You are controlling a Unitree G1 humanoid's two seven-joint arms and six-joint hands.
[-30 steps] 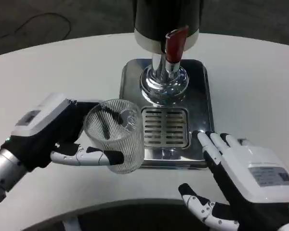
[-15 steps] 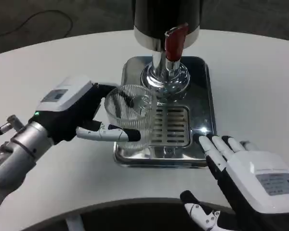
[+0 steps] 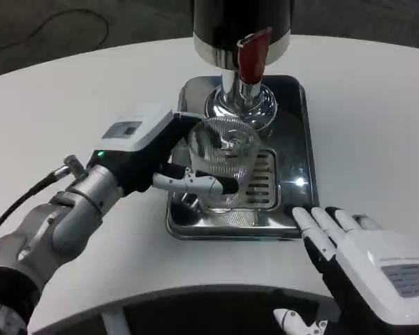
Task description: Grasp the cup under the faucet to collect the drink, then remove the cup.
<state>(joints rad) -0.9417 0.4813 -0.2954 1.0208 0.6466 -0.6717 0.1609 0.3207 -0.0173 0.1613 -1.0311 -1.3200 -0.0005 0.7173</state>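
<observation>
My left hand (image 3: 150, 150) grips a clear ribbed glass cup (image 3: 223, 164) from its left side, thumb wrapped across the front. The cup is held upright over the slotted grate (image 3: 262, 183) of the silver drip tray (image 3: 300, 125), just in front of the faucet. The dispenser's black body (image 3: 241, 21) rises at the back, its red tap lever (image 3: 251, 56) above the chrome spout base (image 3: 241, 105). My right hand (image 3: 366, 269) lies open at the lower right, fingertips by the tray's front right corner, holding nothing.
The round white table (image 3: 77, 91) stretches left and right of the tray, with its curved front edge close to my arms. A dark cable lies on the floor at the upper left.
My left hand has carried the cup right and away from me, from the air by the tray's left edge to above the grate beneath the faucet. My right hand has drawn back slightly toward the lower right.
</observation>
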